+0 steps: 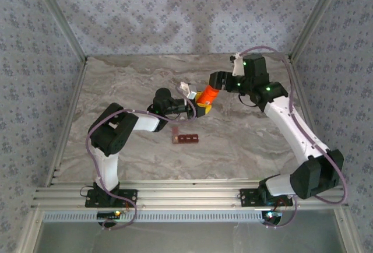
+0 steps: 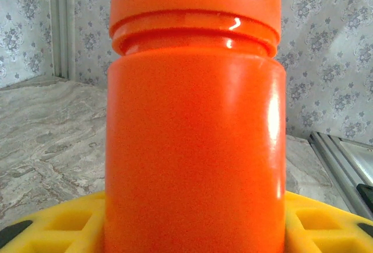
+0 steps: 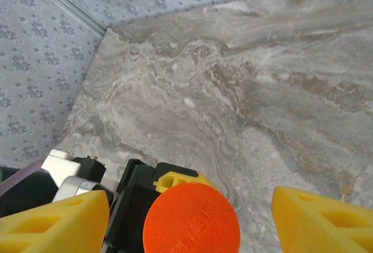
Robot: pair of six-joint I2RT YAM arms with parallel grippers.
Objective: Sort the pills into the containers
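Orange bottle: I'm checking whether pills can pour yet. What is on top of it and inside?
An orange cap sits on the orange bottle, the right hand open around it. Opaque walls hide whether pills are inside.

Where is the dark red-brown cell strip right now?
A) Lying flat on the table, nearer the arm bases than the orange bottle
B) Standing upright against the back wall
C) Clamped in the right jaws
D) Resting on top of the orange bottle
A: in the top view the strip lies flat on the marble table, apart from the orange bottle and on the arm-base side of it.
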